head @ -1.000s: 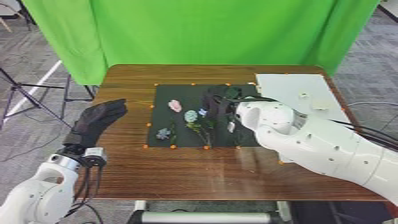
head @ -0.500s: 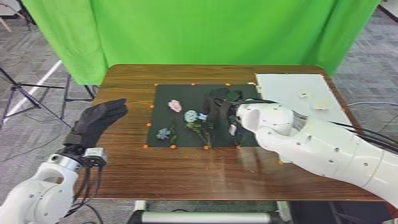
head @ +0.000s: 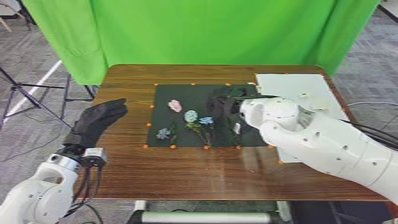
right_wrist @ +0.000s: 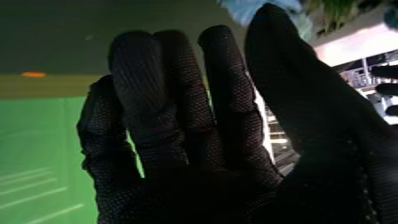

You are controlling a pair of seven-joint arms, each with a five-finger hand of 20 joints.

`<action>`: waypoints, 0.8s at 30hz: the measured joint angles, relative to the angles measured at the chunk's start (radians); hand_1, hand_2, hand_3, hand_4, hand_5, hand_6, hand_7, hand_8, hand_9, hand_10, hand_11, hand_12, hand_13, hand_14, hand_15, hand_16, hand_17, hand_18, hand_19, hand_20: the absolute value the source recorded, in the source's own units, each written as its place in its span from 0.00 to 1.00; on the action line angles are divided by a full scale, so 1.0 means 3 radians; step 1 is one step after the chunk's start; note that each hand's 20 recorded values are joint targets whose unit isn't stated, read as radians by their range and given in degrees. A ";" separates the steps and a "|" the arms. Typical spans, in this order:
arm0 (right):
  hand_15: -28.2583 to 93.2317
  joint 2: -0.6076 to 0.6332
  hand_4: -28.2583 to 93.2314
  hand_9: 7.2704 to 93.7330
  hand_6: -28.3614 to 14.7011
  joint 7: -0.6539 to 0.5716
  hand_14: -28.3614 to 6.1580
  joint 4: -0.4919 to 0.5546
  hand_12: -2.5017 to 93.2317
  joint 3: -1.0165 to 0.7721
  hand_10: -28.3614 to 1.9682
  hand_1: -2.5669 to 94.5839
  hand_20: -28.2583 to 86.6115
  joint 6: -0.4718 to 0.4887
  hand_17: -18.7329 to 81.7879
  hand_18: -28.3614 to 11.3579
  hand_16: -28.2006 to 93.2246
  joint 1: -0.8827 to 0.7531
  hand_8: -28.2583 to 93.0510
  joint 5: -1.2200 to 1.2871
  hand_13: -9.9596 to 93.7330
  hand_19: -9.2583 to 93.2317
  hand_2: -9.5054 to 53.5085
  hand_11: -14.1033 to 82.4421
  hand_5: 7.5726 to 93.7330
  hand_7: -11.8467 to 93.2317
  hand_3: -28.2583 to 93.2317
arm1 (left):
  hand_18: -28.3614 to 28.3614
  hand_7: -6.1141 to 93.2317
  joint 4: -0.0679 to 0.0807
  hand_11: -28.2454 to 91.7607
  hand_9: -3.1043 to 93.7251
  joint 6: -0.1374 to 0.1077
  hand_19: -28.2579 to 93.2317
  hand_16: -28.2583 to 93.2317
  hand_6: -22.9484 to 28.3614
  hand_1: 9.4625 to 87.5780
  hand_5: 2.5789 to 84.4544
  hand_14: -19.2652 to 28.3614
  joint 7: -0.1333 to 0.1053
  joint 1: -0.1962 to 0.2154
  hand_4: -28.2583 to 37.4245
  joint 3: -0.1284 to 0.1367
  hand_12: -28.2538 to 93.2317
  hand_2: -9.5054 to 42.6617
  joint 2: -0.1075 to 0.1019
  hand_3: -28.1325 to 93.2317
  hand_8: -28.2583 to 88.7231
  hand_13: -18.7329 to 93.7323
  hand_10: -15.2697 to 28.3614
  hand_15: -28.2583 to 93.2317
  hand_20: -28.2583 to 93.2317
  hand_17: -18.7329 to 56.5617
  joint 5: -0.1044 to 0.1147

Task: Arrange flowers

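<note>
My right robot hand [head: 222, 102] was over the right half of the dark mat, just beside the blue flower [head: 206, 120]. In the wrist view its fingers [right_wrist: 138, 95] stood straight, with the thumb close alongside them and only a narrow gap between; I could make out nothing gripped there. Pale blue petals [right_wrist: 244, 9] showed just past the tips.

Next to the blue flower lay the pale blue-green bloom [head: 190, 116], its leafy stems [head: 199, 132] running down toward the mat's near edge. The pink flower [head: 175, 105] sat higher and to the left, and the dusky blue one [head: 163, 133] lay low on the left, apart from the middle pair. All of them were flat on the mat [head: 182, 92], whose border carried small orange markers.

I judged the step in hand to be placing blooms into a spread on the mat, with the blue one looking about settled. The next move called for lifting the hand clear without snagging those petals, then choosing another piece, perhaps from the white board [head: 286, 82] on the right, where a pale yellowish bloom [head: 320, 105] lay.

My left robot hand [head: 96, 120] was flat and unfurled over the left side of the brown worktop [head: 195, 175], holding nothing.
</note>
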State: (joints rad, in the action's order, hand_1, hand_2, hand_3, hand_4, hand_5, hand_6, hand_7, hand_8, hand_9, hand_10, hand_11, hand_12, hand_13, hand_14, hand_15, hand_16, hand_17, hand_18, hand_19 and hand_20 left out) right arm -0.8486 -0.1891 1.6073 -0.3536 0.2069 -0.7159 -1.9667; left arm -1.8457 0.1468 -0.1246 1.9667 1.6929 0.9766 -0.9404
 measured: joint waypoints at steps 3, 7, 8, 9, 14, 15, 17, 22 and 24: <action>0.56 0.0060 0.08 0.57 0.67 -0.0029 0.41 0.0141 0.27 -0.0290 0.47 0.42 0.75 0.0038 0.40 0.16 0.51 -0.0119 0.16 0.0010 0.65 0.66 0.00 0.25 0.55 0.27 0.81 | 0.71 0.18 -0.0001 0.36 0.44 0.0000 0.29 0.24 0.51 0.22 0.49 0.76 -0.0001 0.0002 0.14 0.0007 0.33 0.02 -0.0001 0.73 0.19 0.44 0.68 0.33 0.35 0.28 0.0000; 0.37 0.0211 0.09 0.48 0.63 -0.0124 0.39 0.0351 0.22 -0.0626 0.39 0.35 0.67 -0.0271 0.43 0.19 0.51 -0.0256 0.18 0.0027 0.65 0.55 0.00 0.21 0.45 0.21 0.79 | 0.71 0.18 0.0000 0.36 0.44 0.0000 0.29 0.24 0.51 0.22 0.48 0.76 -0.0013 -0.0003 0.14 0.0006 0.33 0.01 -0.0012 0.73 0.19 0.44 0.68 0.33 0.35 0.28 -0.0001; 0.36 0.0262 0.09 0.45 0.62 -0.0177 0.37 0.0391 0.21 -0.0696 0.38 0.33 0.67 -0.0437 0.44 0.18 0.50 -0.0286 0.18 0.0040 0.65 0.54 0.00 0.20 0.42 0.20 0.79 | 0.71 0.18 0.0000 0.35 0.44 0.0000 0.29 0.24 0.52 0.22 0.48 0.76 -0.0016 -0.0005 0.14 0.0006 0.33 0.01 -0.0015 0.73 0.19 0.44 0.68 0.33 0.35 0.28 -0.0001; 0.37 0.0313 0.09 0.42 0.60 -0.0243 0.36 0.0421 0.20 -0.0772 0.35 0.32 0.67 -0.0606 0.44 0.17 0.49 -0.0321 0.19 0.0058 0.66 0.55 0.00 0.19 0.39 0.18 0.78 | 0.71 0.18 0.0001 0.35 0.44 0.0000 0.29 0.24 0.51 0.22 0.48 0.76 -0.0019 -0.0007 0.14 0.0006 0.33 0.01 -0.0017 0.73 0.19 0.44 0.68 0.33 0.35 0.28 -0.0001; 0.41 0.0575 0.11 0.32 0.57 -0.0641 0.40 0.0503 0.15 -0.1453 0.32 0.27 0.70 -0.0970 0.49 0.10 0.48 -0.0662 0.21 0.0189 0.78 0.65 0.00 0.17 0.28 0.12 0.74 | 0.71 0.18 0.0001 0.35 0.44 -0.0001 0.29 0.24 0.52 0.22 0.48 0.76 -0.0025 -0.0009 0.14 0.0009 0.33 0.01 -0.0022 0.73 0.20 0.44 0.68 0.32 0.35 0.28 -0.0001; 0.41 0.0634 0.11 0.32 0.56 -0.0702 0.42 0.0504 0.15 -0.1605 0.32 0.26 0.71 -0.0964 0.49 0.08 0.48 -0.0751 0.21 0.0208 0.79 0.67 0.00 0.17 0.28 0.12 0.73 | 0.71 0.18 0.0001 0.35 0.44 -0.0002 0.29 0.24 0.52 0.22 0.48 0.76 -0.0026 -0.0007 0.14 0.0013 0.33 0.01 -0.0022 0.73 0.20 0.44 0.68 0.32 0.35 0.28 -0.0001; 0.44 0.0768 0.11 0.32 0.57 -0.0796 0.43 0.0489 0.15 -0.1839 0.33 0.26 0.72 -0.0961 0.49 0.07 0.49 -0.0918 0.21 0.0215 0.81 0.70 0.00 0.17 0.29 0.12 0.73 | 0.71 0.18 -0.0001 0.35 0.44 -0.0004 0.29 0.24 0.52 0.22 0.48 0.76 -0.0028 0.0000 0.15 0.0026 0.33 0.01 -0.0022 0.73 0.20 0.44 0.68 0.32 0.35 0.28 0.0000; 0.47 0.0985 0.11 0.33 0.57 -0.0878 0.44 0.0231 0.16 -0.2136 0.35 0.27 0.73 -0.0948 0.49 0.06 0.49 -0.1256 0.21 0.0210 0.80 0.71 0.00 0.18 0.32 0.13 0.73 | 0.71 0.18 -0.0009 0.35 0.44 -0.0008 0.29 0.24 0.52 0.22 0.48 0.76 -0.0051 0.0015 0.14 0.0045 0.33 0.01 -0.0022 0.73 0.20 0.44 0.68 0.33 0.35 0.28 0.0000; 0.48 0.0980 0.11 0.34 0.57 -0.0900 0.44 0.0078 0.16 -0.2228 0.36 0.27 0.73 -0.0922 0.49 0.06 0.49 -0.1375 0.20 0.0211 0.80 0.72 0.00 0.18 0.33 0.14 0.73 | 0.71 0.18 -0.0015 0.35 0.44 -0.0008 0.29 0.24 0.52 0.22 0.48 0.76 -0.0063 0.0020 0.14 0.0049 0.33 0.01 -0.0021 0.73 0.20 0.44 0.68 0.33 0.35 0.28 -0.0001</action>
State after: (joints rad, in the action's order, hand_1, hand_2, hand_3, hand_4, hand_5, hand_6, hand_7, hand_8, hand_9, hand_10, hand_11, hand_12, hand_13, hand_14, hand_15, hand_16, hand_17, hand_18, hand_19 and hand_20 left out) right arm -0.5544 -0.4590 1.6306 -1.0219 -0.0698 -1.1284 -1.9033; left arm -1.8503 0.1443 -0.1434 1.9727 1.7077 0.9703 -0.9407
